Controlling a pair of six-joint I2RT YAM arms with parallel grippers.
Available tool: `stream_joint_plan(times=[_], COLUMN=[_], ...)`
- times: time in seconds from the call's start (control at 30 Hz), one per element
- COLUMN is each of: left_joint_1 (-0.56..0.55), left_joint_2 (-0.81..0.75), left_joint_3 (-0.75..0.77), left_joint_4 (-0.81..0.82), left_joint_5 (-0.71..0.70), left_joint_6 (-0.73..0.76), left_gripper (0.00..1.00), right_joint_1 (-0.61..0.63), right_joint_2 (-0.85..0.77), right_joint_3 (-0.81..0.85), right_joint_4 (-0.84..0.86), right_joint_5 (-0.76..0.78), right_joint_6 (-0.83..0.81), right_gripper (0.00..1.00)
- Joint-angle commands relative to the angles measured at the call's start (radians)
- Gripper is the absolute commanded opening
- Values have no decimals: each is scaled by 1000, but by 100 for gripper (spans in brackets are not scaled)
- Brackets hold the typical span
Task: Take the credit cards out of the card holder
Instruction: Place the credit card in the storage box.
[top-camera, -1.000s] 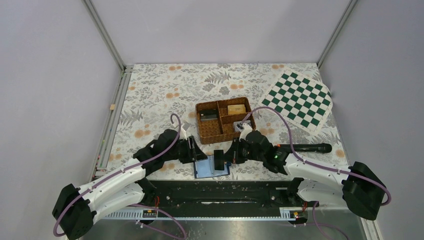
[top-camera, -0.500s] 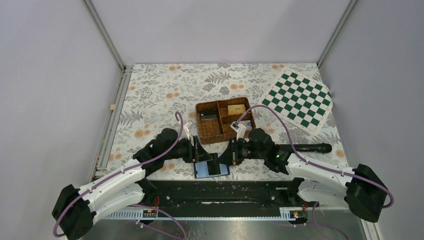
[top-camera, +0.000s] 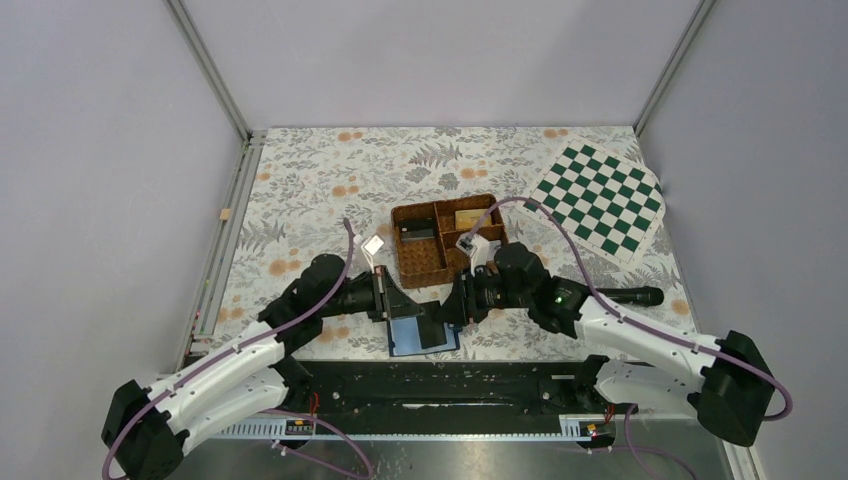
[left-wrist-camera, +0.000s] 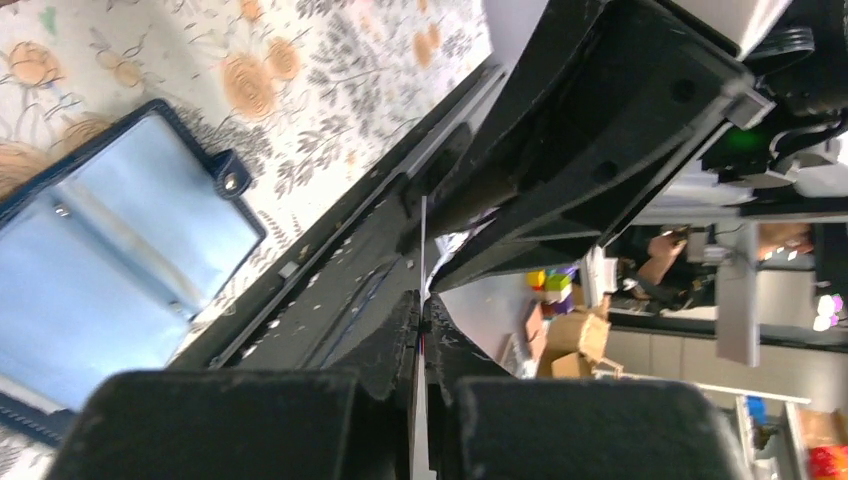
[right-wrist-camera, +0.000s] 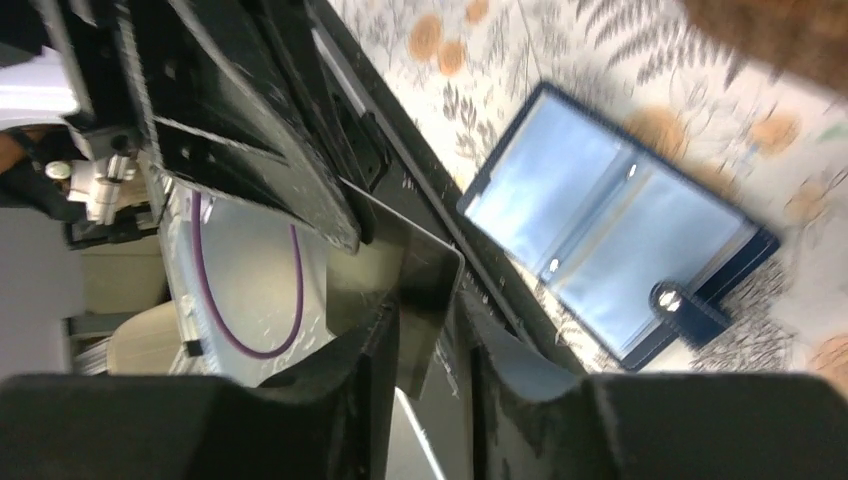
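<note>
The card holder (top-camera: 408, 340) lies spread open on the counter (top-camera: 300, 200), right at its near edge, with the light blue pockets facing up and the little snap tab (right-wrist-camera: 692, 306) sticking out to one side. Just above it the two tools meet nose to nose. The left tool (left-wrist-camera: 423, 300) is pressed together on a credit card (right-wrist-camera: 425, 275), which its own camera shows only as a thin pale edge (pinched right at the tips). The right tool (right-wrist-camera: 428, 312) has its fingers a little apart, with the other end of the same card standing in the gap. Whether either finger of the right tool touches the card I cannot tell. Behind them sits a brown wicker tray (top-camera: 420, 268), and a green chessboard (top-camera: 597, 200) lies well off to the right.
</note>
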Motion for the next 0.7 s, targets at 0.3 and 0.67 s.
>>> stream_joint_plan(times=[0.3,0.67], left_joint_1=[52,66], left_joint_2=[-73,-118], left_joint_3=[54,201], left_joint_4=[-39,-358], left_joint_5=[-180,-346], left_joint_6=[-579,-758], left_gripper=[0,0], right_joint_1=[10,10], right_joint_2=[-252,-378], right_joint_3=[-51,-89], right_joint_4=[336,246], right_joint_5=[245,-18], right_joint_6=[-780,-1261], right_gripper=[55,52])
